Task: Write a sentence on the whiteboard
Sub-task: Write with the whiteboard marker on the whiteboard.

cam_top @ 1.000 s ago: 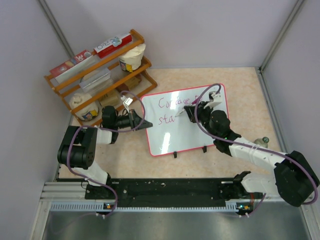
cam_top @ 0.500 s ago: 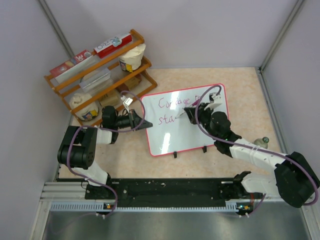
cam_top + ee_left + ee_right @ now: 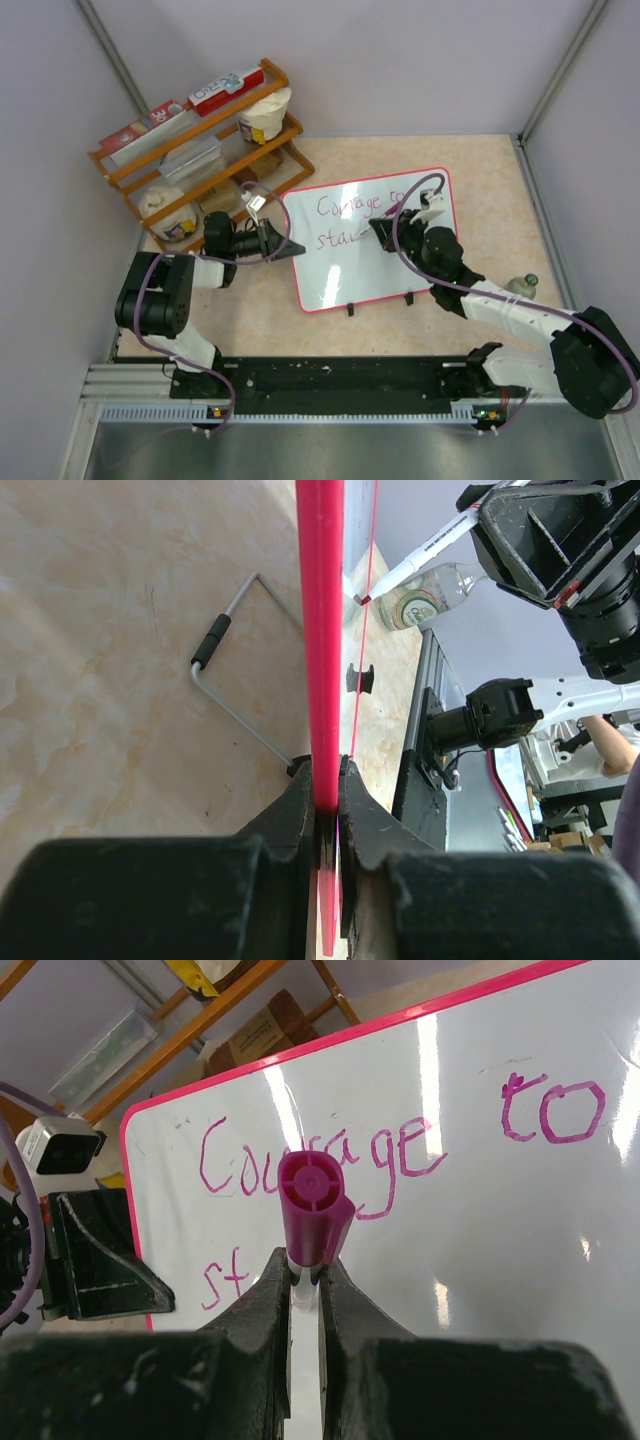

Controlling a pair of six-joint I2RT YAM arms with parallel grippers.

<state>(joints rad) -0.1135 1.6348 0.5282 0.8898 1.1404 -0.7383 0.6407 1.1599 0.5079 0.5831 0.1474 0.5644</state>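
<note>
I note a beige table (image 3: pixel 480 160) enclosed by grey walls (image 3: pixel 400 60). The left gripper (image 3: pixel 328 780) is clamped on the whiteboard (image 3: pixel 350 275) at its left rim. The right gripper (image 3: pixel 305 1270) pinches a purple marker (image 3: pixel 312 1195) over the sentence (image 3: pixel 348 207).

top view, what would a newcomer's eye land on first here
The pink-rimmed whiteboard mid-table, with purple-pink writing reading "Courage to" and a second line begun. The right hand is shut on a purple marker over the board, while the left hand pinches its left edge.
</note>
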